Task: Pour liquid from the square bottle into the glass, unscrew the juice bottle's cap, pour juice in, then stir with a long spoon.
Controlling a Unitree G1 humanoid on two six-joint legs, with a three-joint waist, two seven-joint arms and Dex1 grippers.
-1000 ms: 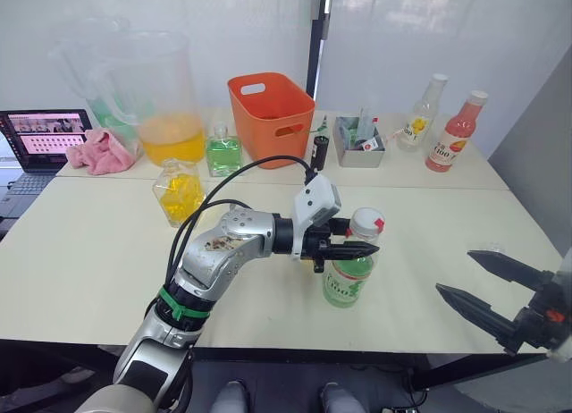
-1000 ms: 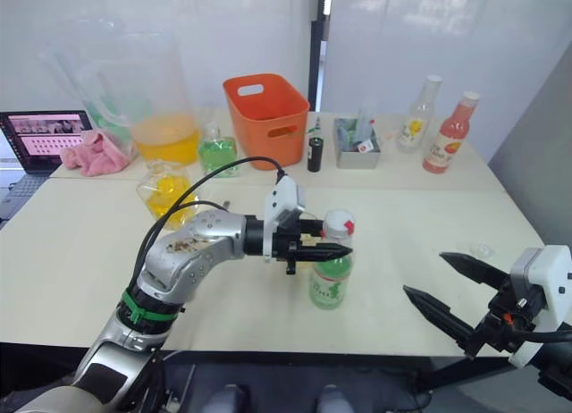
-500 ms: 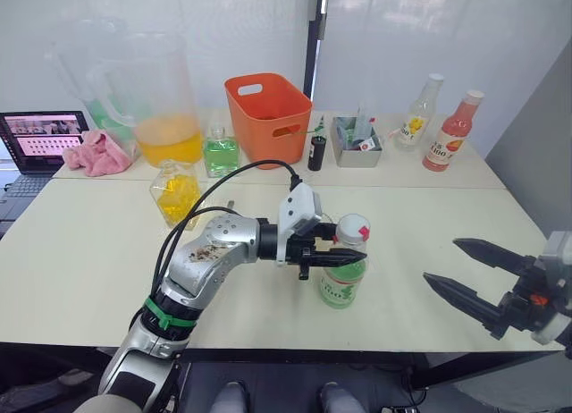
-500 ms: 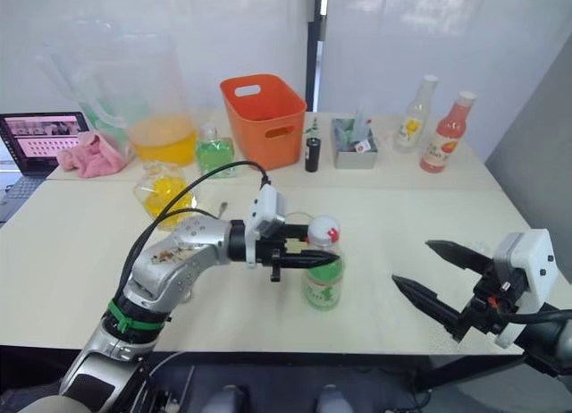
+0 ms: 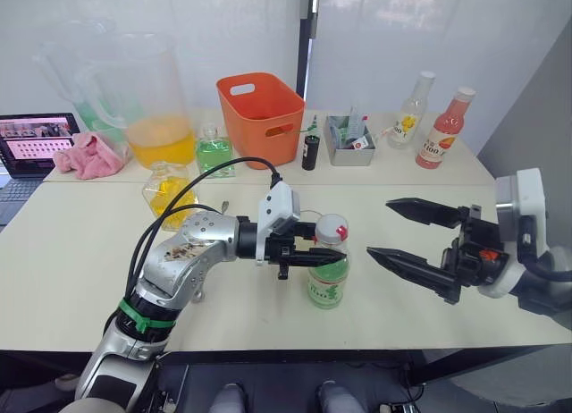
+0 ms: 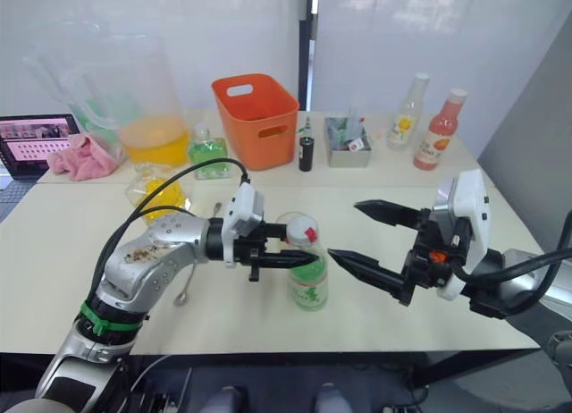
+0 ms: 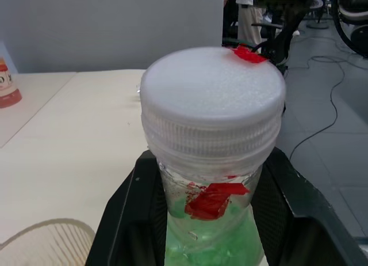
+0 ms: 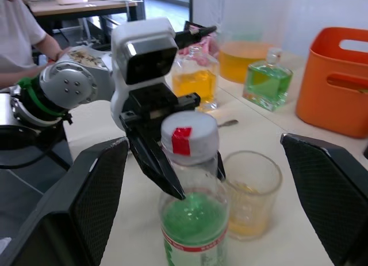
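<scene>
One juice bottle [image 5: 328, 272] with a white cap [image 5: 331, 228] is standing at the centre of the frame, one glass [image 8: 251, 192] sitting just behind it. Two square bottles are showing left of centre: a yellow one [image 5: 169, 191] and a green one [image 5: 214, 151]. Two tall bottles are lining up at upper right, pale [image 5: 407, 112] and pink [image 5: 443, 130]. One small dark bottle [image 5: 309, 148], one orange basket [image 5: 259, 116], one grey tray [image 5: 349, 145] (contents too jumbled to count), two big pitchers [image 5: 154, 100], one pink cloth [image 5: 85, 155], one laptop [image 5: 31, 141], one spoon [image 8: 226, 123].

Orange bin [image 5: 260, 114] top centre, big pitcher w/ orange liquid [image 5: 152, 100] upper left, laptop [image 5: 34, 138] + pink cloth [image 5: 88, 155] far left edge.
</scene>
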